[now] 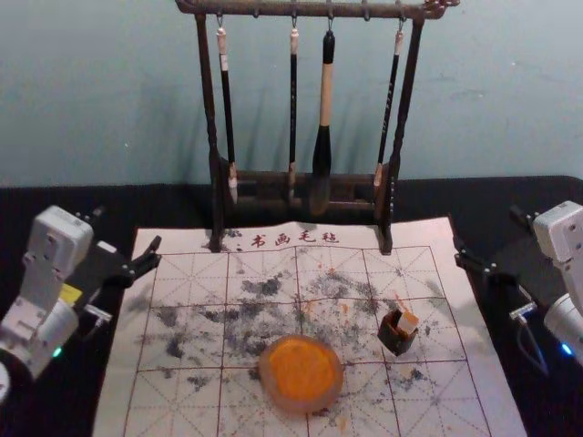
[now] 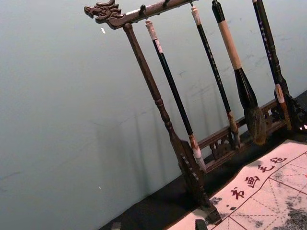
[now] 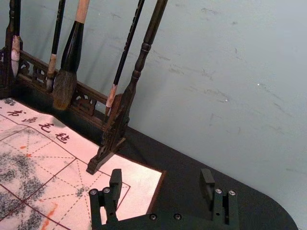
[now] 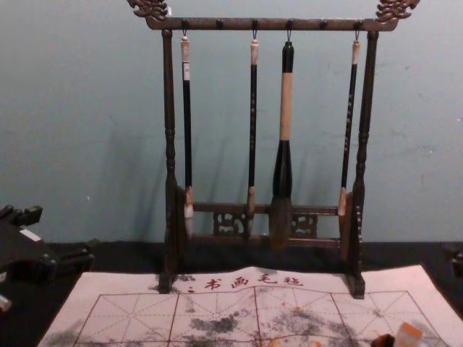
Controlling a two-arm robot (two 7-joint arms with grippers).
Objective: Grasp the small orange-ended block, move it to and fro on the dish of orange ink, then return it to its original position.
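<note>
from the orange dish (image 1: 273, 390), my left gripper (image 1: 127, 229) hangs spread at ten o'clock, my right gripper (image 1: 488, 230), also spread, at two.

Spread on the surface (image 1: 137, 205) with a mat (image 1: 187, 391). At its far edge, fitted with a rack (image 1: 310, 9), both feet on the mat, lettering (image 1: 294, 239) between them, wall (image 1: 492, 91) behind. Hung from the top bar with four brushes (image 1: 323, 118) in a row, the middle two closest together. Nearer, around the mat's middle, set with a dish (image 1: 296, 401), ink (image 1: 303, 364) in it. To the right and slightly farther back, set with a small holder (image 1: 392, 337), block (image 1: 406, 320) standing in it.
</note>
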